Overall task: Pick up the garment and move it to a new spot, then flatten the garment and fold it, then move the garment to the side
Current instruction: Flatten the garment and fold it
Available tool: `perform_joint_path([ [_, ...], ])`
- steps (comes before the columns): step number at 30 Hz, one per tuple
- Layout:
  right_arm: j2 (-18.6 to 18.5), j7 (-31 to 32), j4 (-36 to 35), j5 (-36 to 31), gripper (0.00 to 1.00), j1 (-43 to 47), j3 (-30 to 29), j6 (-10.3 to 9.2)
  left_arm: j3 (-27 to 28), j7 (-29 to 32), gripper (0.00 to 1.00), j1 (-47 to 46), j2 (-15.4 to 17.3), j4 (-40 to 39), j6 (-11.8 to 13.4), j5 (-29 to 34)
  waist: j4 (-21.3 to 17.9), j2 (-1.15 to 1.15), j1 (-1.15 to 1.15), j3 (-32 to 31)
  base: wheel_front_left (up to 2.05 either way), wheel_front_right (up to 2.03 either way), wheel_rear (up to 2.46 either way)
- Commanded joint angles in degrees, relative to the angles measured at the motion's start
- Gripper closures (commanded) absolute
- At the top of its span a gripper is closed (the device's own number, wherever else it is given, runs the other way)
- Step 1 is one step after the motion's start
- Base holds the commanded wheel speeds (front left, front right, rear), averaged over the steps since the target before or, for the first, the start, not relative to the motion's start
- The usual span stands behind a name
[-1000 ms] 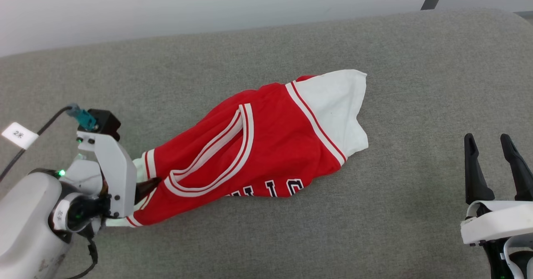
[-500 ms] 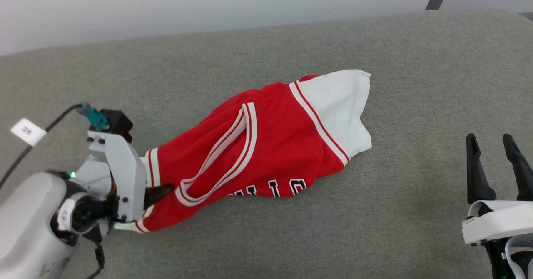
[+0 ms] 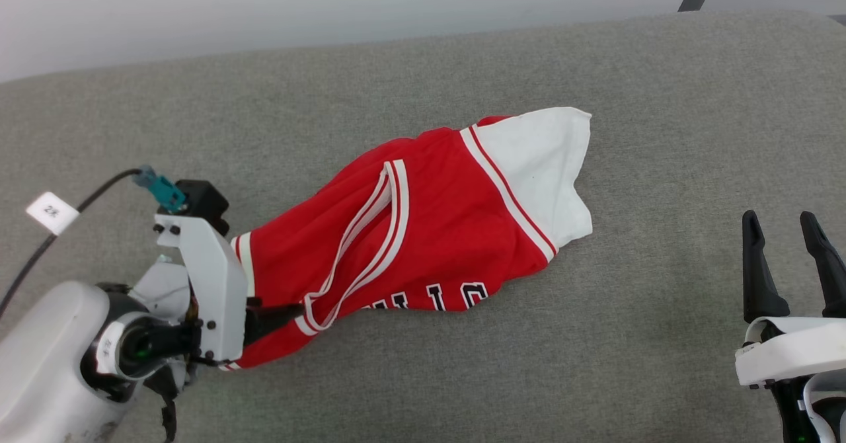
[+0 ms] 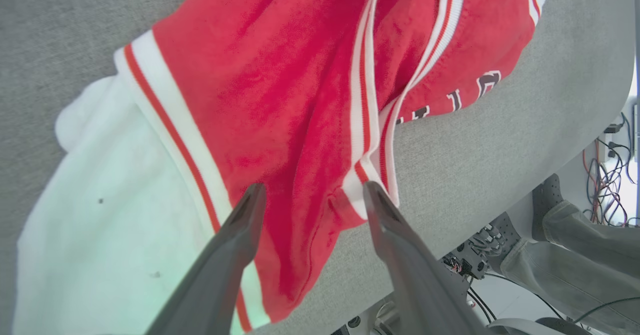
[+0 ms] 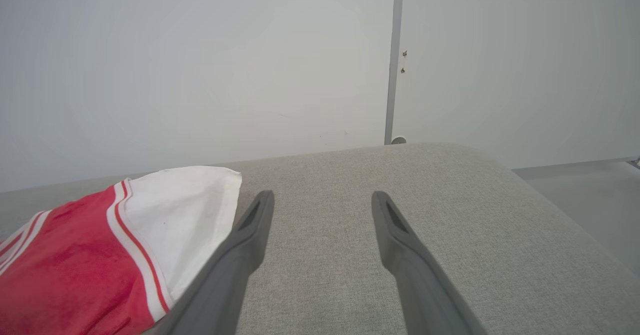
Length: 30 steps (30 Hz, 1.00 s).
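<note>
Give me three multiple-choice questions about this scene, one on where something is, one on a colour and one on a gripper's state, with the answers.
1. Where is the left gripper?
A. over the garment's red cloth, beside the striped neck trim
B. above bare table, far from any cloth
C. raised against the wall

2. What colour is the sleeve at the garment's far end?
A. black
B. white
C. blue

3. How is the right gripper?
A. shut on the garment
B. shut and empty
C. open, apart from the garment

Answers:
1 A: the left wrist view shows it over red cloth right by the trim.
2 B: past the stripes the sleeve is plain white.
3 C: its jaws stand spread over the grey table, with a gap to the cloth.
</note>
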Motion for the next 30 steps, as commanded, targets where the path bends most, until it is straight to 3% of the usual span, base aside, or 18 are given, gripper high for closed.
perform_joint_path([
  [1,0.06,0.03,-0.12,-0.23,0.0,-0.33,-0.09,-0.06,-0.23,0.45,0.0,0.52,-0.05,-0.45,0.42,-0.19,0.08,0.0,0.0,0.11,0.0,0.0,0.0],
  [16,-0.14,-0.29,0.12,-0.15,0.0,-0.89,0.06,-0.06,-4.55,0.81,0.0,0.58,-2.91,3.74,0.33,2.78,-0.03,0.0,0.0,1.36,0.0,0.0,0.0],
  [17,-0.11,-0.28,0.05,-0.21,0.0,-0.92,0.02,-0.06,-4.88,0.82,0.21,0.48,-3.4,4.33,-0.17,2.72,0.01,0.0,0.0,1.45,0.0,0.0,0.0],
  [18,-0.09,-0.26,-0.02,-0.28,0.0,-0.96,0.02,-0.06,-4.91,0.35,0.66,0.28,-4.16,4.96,-0.57,2.37,0.03,0.0,0.0,1.53,0.0,0.0,0.0],
  [19,-0.11,-0.23,-0.06,-0.32,0.0,-1.05,-0.05,-0.06,-4.71,-0.01,1.0,0.06,-4.72,5.77,-0.74,2.09,0.07,0.0,0.0,1.62,0.0,0.0,0.0],
  [23,-0.33,-0.28,0.04,-0.27,0.0,-1.47,-0.17,-0.06,-4.51,-1.15,1.0,-1.0,-5.98,7.11,-2.72,1.5,0.12,0.0,0.0,1.77,0.0,0.0,0.0],
  [30,-0.25,-0.3,0.08,-0.51,0.0,-1.11,-0.52,-0.06,-5.05,-0.38,1.0,-0.89,-5.87,4.65,-3.42,1.09,0.51,0.0,0.0,1.58,0.0,0.0,0.0],
])
